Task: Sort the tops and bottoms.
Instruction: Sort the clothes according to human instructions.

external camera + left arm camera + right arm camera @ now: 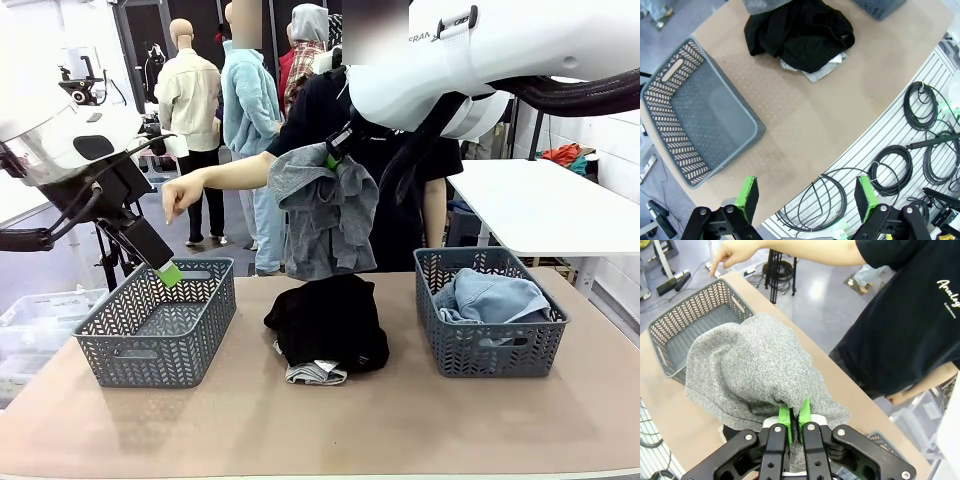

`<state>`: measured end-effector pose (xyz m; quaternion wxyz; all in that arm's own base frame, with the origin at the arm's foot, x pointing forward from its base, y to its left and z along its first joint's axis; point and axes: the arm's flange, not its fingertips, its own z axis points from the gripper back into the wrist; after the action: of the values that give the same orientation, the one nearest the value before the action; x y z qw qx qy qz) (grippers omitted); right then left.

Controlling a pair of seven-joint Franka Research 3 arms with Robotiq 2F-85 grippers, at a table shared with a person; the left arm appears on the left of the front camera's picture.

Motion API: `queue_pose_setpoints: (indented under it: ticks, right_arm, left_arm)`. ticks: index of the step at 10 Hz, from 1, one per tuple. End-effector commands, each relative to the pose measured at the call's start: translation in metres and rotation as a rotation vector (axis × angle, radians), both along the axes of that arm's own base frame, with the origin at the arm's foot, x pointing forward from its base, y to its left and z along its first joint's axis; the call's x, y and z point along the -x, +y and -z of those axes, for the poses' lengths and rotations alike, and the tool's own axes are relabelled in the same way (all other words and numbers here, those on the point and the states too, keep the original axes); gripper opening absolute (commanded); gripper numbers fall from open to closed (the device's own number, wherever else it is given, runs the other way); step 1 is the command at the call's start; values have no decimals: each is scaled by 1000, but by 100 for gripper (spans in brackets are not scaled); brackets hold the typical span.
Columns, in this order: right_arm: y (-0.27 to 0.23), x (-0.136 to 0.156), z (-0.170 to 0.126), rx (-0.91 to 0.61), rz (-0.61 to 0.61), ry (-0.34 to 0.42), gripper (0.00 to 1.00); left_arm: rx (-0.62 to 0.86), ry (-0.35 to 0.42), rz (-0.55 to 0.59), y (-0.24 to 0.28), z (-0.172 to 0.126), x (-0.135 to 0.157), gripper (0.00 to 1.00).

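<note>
The right tool [795, 415] is clamped on a grey garment [325, 215], its pads pressed together on the cloth. The garment hangs free in the air above the middle of the counter [350, 430], over a black garment [330, 320] that lies between the two baskets. A light blue denim garment [495, 298] lies in the right basket [490, 352]. The left tool [806, 196] has its pads wide apart and holds nothing — it hovers high above the counter, on the near side of the left basket [150, 350]. The person's hand [180, 195] points down toward this basket.
</note>
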<state>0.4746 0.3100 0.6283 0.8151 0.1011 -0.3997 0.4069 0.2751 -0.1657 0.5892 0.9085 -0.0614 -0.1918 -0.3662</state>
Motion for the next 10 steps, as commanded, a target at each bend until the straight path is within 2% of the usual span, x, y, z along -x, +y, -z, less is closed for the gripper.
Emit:
queue_pose_setpoints:
  ticks: [1, 6, 8, 10]
  right_arm:
    - [1, -2, -5, 0, 1, 5, 0]
    - [1, -2, -5, 0, 1, 5, 0]
    - [1, -2, -5, 0, 1, 5, 0]
    - [1, -2, -5, 0, 1, 5, 0]
  left_arm:
    - [3, 5, 0, 2, 1, 0, 100]
    - [0, 0, 0, 0, 0, 0, 100]
    - [-58, -10, 75, 16, -24, 15, 100]
    - [-80, -68, 71, 43, -49, 29, 100]
